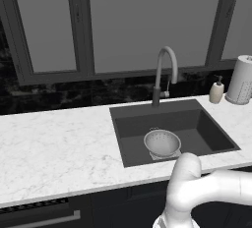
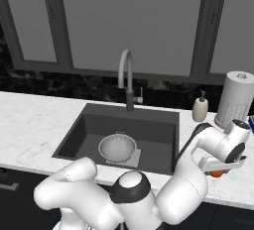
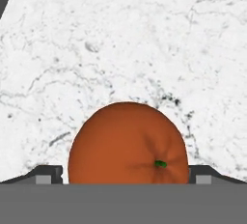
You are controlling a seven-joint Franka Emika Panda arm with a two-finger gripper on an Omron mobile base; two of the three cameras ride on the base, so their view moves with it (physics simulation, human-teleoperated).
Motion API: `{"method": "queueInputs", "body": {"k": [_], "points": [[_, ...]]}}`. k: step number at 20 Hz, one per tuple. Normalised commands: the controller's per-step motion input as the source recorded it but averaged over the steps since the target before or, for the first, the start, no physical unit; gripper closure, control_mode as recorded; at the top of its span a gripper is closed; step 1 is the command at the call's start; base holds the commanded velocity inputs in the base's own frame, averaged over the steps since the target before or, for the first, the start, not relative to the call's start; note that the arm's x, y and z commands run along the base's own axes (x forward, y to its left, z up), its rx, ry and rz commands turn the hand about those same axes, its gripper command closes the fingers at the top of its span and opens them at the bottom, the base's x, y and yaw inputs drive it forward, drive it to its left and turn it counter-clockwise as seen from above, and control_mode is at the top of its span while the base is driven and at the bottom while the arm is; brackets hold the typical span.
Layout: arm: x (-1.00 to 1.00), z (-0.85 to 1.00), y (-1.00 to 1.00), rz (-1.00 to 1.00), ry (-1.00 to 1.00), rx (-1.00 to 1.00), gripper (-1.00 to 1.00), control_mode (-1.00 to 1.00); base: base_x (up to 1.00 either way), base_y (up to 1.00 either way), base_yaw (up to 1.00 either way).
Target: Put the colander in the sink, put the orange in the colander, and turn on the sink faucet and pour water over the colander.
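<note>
Orange (image 3: 128, 143) sits right under my hand, its skin bulging between my two fingers (image 3: 48, 174), which stand spread wide on either side of it and grip nothing yet. It rests on the white marble surface (image 3: 144, 39), to the right of the sink (image 1: 211, 133), near the front edge.

What worries me here: the fruit is round and free to roll. If I close off-centre, one finger will likely touch first and nudge it away, perhaps off the surface's near edge. If I close while too high, the pads could pinch only the upper curve and squeeze it out downward. I cannot tell from the hand view how far down the fingers reach on its sides.

My arm is swung well right of the sink, elbow bent, the wrist turned over so the gripper (image 2: 217, 170) hangs just above the orange, with only a sliver of it peeking out beneath in the right base view.

Farther off, the colander (image 1: 162, 142) stands upright inside the sink, on the lighter square at its bottom. Behind the sink the sink faucet (image 1: 165, 74) arches over the basin, with no water running. Right of the faucet stand a beige soap dispenser (image 1: 216, 91) and a paper towel roll (image 1: 242, 79).
</note>
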Motion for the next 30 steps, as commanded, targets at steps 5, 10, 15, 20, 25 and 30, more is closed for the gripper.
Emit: {"method": "queueInputs", "body": {"k": [5, 10, 15, 20, 25, 30], "points": [[0.0, -0.16, 0.2, 0.04, -0.01, 0.0, 1.0, -1.0, 0.0, 0.0, 0.0], [-0.21, 0.34, 0.15, 0.06, -0.11, 0.09, 1.0, -1.0, 0.0, 0.0, 0.0], [-0.3, 0.64, 0.6, 0.08, -0.17, 0.17, 1.0, -1.0, 0.0, 0.0, 0.0], [-0.07, 0.6, 0.97, 0.09, -0.13, 0.19, 1.0, -1.0, 0.0, 0.0, 0.0], [0.11, 0.41, 1.0, 0.12, -0.02, 0.18, 1.0, -1.0, 0.0, 0.0, 0.0], [0.08, 0.07, 1.0, 0.11, -0.03, 0.12, 1.0, -1.0, 0.0, 0.0, 0.0]]}}
